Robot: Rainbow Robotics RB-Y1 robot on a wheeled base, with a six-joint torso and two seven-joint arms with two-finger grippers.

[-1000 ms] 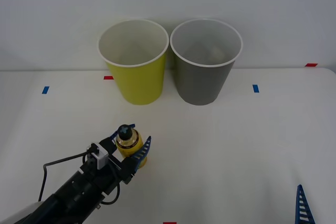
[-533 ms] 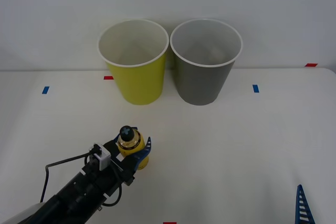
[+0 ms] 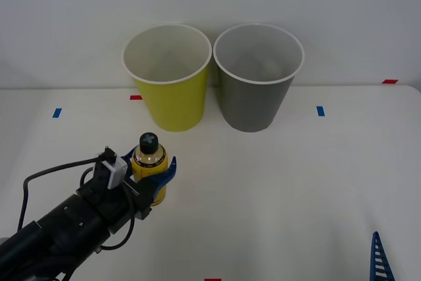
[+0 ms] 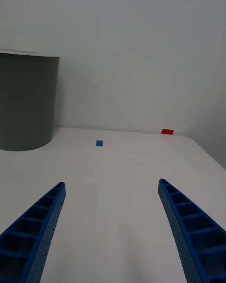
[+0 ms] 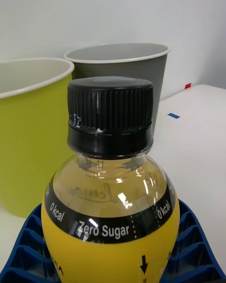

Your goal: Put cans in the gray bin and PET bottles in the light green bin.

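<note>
My left arm reaches in low from the near left corner, angled toward the bins; my left gripper is clamped around the yellow-labelled PET bottle, which stands upright in its blue fingers, black cap up, in front of the light green bin; the gray bin stands just beside that one on the white bench; my right gripper waits at the near right corner, fingers spread wide.

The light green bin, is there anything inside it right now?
Nothing shows inside the light green bin: the front view shows only its white inner wall. The floor of the bin is hidden by the near wall. The bottle is outside, held by the left gripper.
</note>
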